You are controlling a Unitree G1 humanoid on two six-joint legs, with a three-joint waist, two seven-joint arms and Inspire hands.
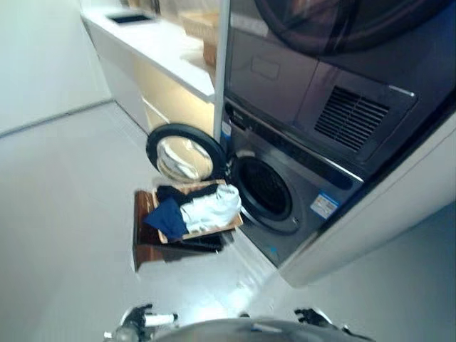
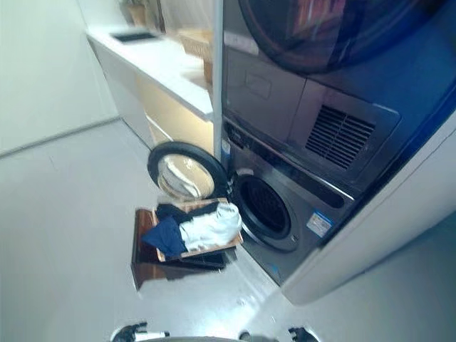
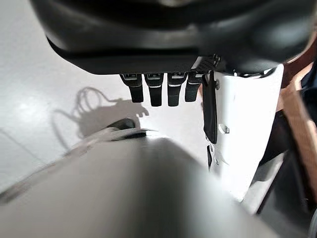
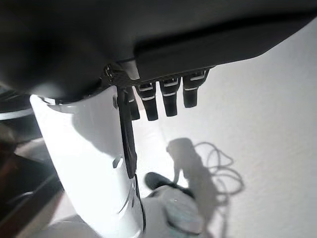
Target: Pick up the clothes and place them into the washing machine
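A pile of clothes lies in a shallow wooden basket (image 1: 216, 231) on a low stand: a white garment (image 1: 211, 209), a dark blue one (image 1: 167, 217) and a black one (image 1: 174, 192). Right behind it stands the grey washing machine, its drum opening (image 1: 263, 187) dark and its round door (image 1: 182, 153) swung open to the left. My left hand (image 1: 139, 317) and right hand (image 1: 313, 317) hang low at the near edge, far from the basket. In the wrist views the left hand (image 3: 153, 89) and the right hand (image 4: 168, 96) show relaxed fingers over bare floor, holding nothing.
The basket rests on a low dark wooden stand (image 1: 146, 249). A dryer (image 1: 320, 92) is stacked above the washer inside a white cabinet. A white counter (image 1: 157, 43) with a wicker basket (image 1: 203, 25) runs along the back left. Pale floor lies between me and the basket.
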